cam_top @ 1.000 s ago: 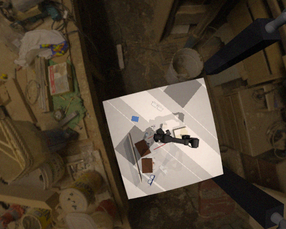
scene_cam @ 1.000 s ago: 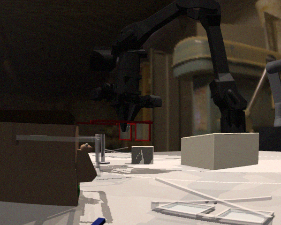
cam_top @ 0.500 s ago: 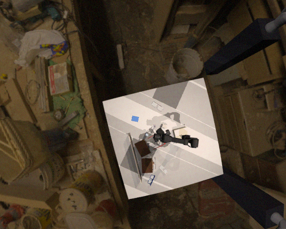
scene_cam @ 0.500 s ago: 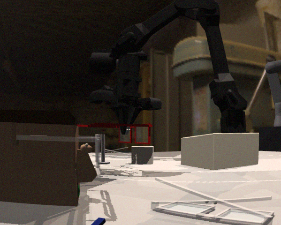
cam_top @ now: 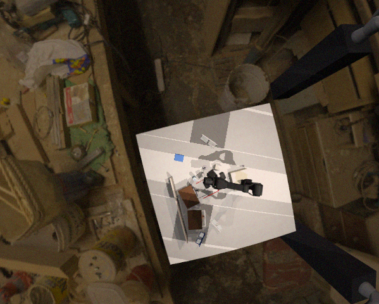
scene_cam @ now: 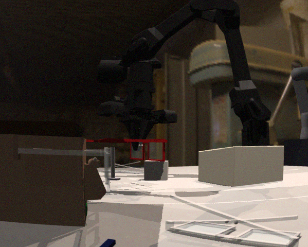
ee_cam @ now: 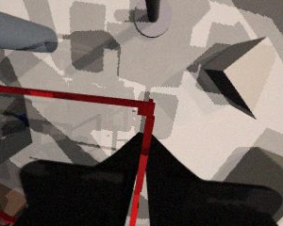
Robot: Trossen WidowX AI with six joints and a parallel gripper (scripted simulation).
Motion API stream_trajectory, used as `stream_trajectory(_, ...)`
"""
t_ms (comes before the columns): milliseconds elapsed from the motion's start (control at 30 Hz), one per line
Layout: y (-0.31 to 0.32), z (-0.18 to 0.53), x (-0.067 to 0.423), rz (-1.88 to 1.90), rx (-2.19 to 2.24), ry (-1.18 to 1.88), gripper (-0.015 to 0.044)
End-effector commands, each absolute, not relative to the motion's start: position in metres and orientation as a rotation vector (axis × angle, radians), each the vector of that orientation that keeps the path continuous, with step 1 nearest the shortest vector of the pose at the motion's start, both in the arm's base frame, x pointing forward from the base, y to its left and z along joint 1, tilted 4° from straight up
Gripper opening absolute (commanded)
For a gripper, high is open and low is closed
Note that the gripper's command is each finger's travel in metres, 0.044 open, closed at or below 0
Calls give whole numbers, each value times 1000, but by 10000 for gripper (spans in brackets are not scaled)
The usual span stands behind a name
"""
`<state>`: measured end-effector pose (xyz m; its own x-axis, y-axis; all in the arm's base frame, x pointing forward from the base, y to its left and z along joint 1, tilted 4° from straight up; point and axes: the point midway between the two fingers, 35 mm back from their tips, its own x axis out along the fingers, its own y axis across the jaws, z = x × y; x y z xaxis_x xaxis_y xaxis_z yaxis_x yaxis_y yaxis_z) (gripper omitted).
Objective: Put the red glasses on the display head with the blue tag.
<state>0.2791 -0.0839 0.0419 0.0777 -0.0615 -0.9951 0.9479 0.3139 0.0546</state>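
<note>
The red glasses (scene_cam: pixel 154 151) (ee_cam: pixel 147 109) (cam_top: pixel 211 194) hang in the air, temples pointing towards the brown display heads. My gripper (scene_cam: pixel 136 145) (ee_cam: pixel 144 137) (cam_top: pixel 207 182) is shut on their front frame near one outer corner, a little above the table. In the top view, two brown block-like heads stand side by side: one head (cam_top: pixel 188 195) just left of the glasses, the other head (cam_top: pixel 195 219) nearer the table's front. A blue tag (cam_top: pixel 178 158) lies flat on the table, behind the nearer-to-glasses head. In the side view a brown head (scene_cam: pixel 37 180) fills the left.
A small grey cube (scene_cam: pixel 156 170) (ee_cam: pixel 247 75) sits off to one side of the glasses. A cream box (scene_cam: pixel 240 164) (cam_top: pixel 236 175) stands by the arm's base. A grey post (scene_cam: pixel 112 162) (ee_cam: pixel 153 14), clear glasses (scene_cam: pixel 233 233) (cam_top: pixel 207 139), blue glasses (cam_top: pixel 200 239) and a long thin board (cam_top: pixel 180 212) are nearby.
</note>
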Motion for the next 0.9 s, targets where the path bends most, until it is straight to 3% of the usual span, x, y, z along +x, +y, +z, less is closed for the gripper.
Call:
stream_trajectory(0,-82,36,277,-961,953,1256,0)
stream_trajectory(867,-80,31,277,-961,953,1256,0)
